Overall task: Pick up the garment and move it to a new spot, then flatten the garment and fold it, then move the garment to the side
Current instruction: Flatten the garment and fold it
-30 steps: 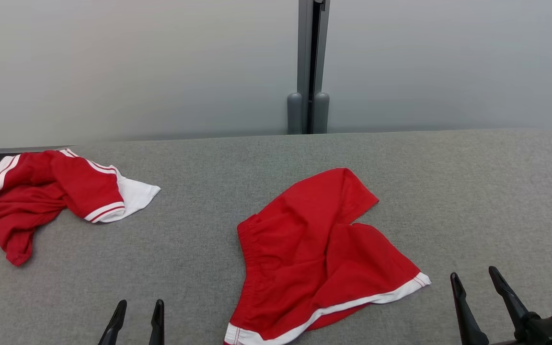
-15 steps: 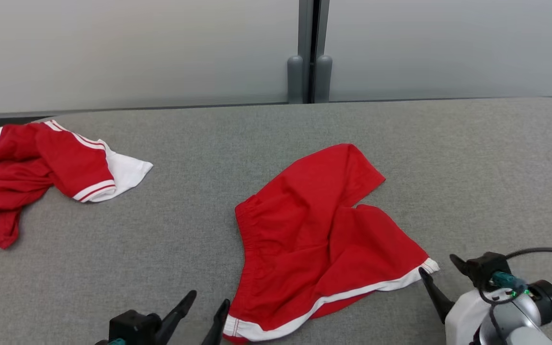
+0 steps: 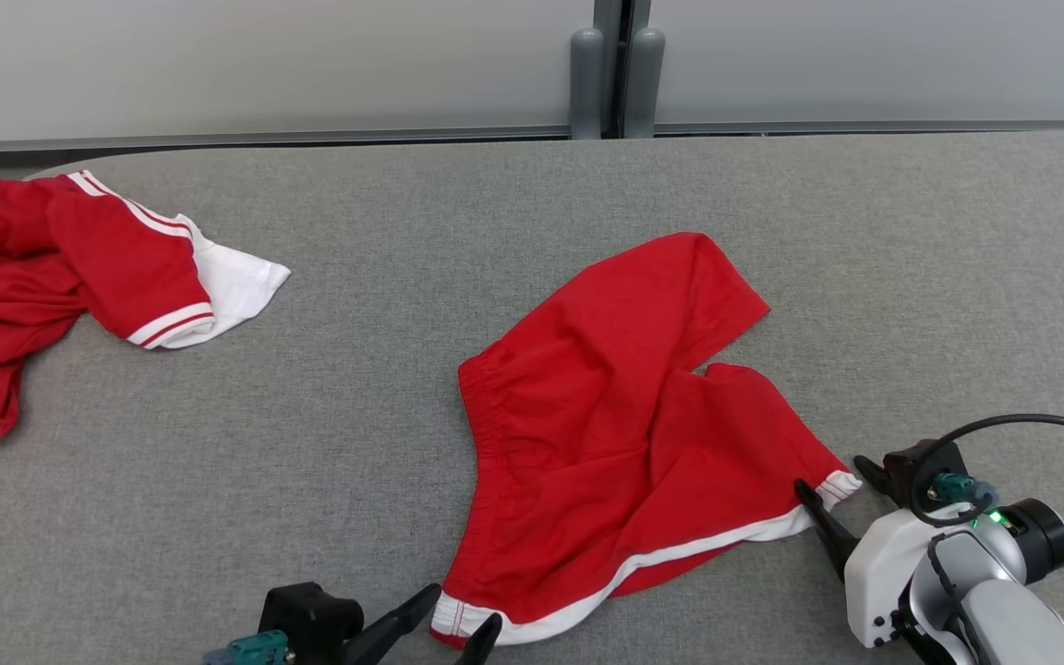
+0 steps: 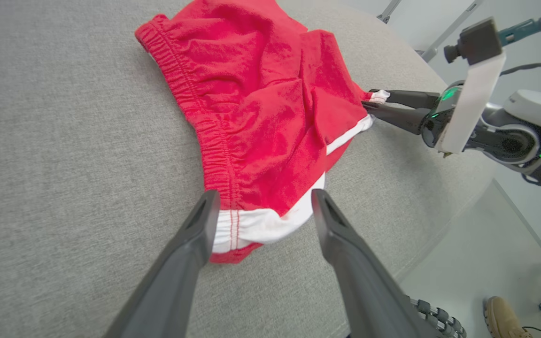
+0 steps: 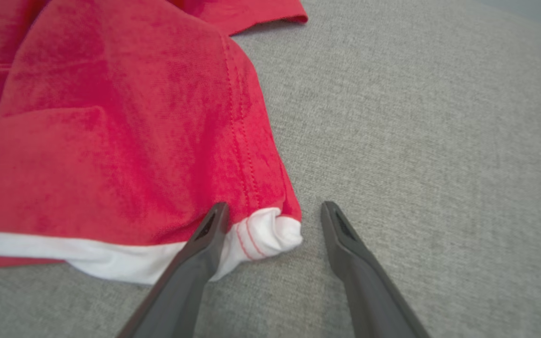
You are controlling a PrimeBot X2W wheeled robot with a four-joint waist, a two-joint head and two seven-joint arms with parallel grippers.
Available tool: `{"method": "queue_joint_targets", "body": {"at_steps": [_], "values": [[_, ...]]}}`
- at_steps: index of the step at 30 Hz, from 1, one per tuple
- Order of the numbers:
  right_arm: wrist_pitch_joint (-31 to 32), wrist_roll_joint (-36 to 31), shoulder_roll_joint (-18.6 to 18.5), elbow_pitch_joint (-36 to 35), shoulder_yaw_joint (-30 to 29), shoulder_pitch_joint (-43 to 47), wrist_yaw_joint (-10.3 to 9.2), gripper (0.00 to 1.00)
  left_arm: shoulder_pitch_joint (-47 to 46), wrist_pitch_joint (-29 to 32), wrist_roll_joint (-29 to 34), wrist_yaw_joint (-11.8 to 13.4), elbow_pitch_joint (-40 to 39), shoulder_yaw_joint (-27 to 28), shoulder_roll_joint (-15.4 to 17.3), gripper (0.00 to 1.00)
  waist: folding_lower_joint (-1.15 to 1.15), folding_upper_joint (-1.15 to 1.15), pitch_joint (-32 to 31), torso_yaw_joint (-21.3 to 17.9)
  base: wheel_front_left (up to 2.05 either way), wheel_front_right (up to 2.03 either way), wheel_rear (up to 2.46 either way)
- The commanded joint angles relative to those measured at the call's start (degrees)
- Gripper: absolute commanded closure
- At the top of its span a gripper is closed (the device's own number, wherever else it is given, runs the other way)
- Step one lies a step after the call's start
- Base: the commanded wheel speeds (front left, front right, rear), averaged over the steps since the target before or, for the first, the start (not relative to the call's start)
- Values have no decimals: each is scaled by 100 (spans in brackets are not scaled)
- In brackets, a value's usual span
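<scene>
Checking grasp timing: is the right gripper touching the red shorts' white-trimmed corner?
Cannot tell. Right wrist view: the right gripper straddles the red shorts' corner, jaws open; one finger overlaps the white hem, contact or hover unclear.

— What carries everything here?
— A grey fabric surface [image 3: 403,240].
— And what lies on it?
— Rumpled red shorts [image 3: 606,425] with white hems, near the front edge. A crumpled red-and-white shirt [image 3: 61,268] lies at the far left, well apart from them.

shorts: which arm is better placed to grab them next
Right, probably: the left end effector is open but still above the shorts at a white hem corner; the right end effector, also open, is already down around a corner's tip.
</scene>
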Motion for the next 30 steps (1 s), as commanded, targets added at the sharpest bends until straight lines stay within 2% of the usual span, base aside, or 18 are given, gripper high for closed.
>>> {"method": "queue_joint_targets", "body": {"at_steps": [1,9,16,25,26,27,28,29,30], "values": [[29,41,-20,144,62,37,1,0,-109,10,-52,-6,-17,-24,48,0,0,0,28,-20,0,0,0],[-45,112,-90,259,120,-2,0,0,-198,103,-117,30,218,-117,147,0,0,0,122,-115,0,0,0],[-47,148,-108,246,171,-29,-2,0,-211,-16,-76,230,512,20,125,0,0,0,157,-201,0,0,0],[107,281,-173,126,331,15,-1,0,-222,63,-339,140,754,-124,77,0,0,0,201,-221,0,0,0],[122,316,-184,97,386,13,-1,36,-267,40,-353,119,795,-148,64,2,0,0,205,-224,0,0,0],[133,393,-180,55,438,17,0,95,-311,1,-369,102,832,-153,50,34,0,0,204,-231,0,0,0],[135,511,-162,18,413,30,0,100,-345,-46,-391,85,870,-155,45,68,0,0,196,-242,0,0,0],[175,600,-160,-20,391,41,0,100,-374,-93,-404,88,903,-149,45,100,0,0,184,-252,0,0,0],[219,673,-190,-77,415,56,0,100,-406,-128,-407,78,919,-166,65,100,0,0,166,-262,0,0,0]]}}
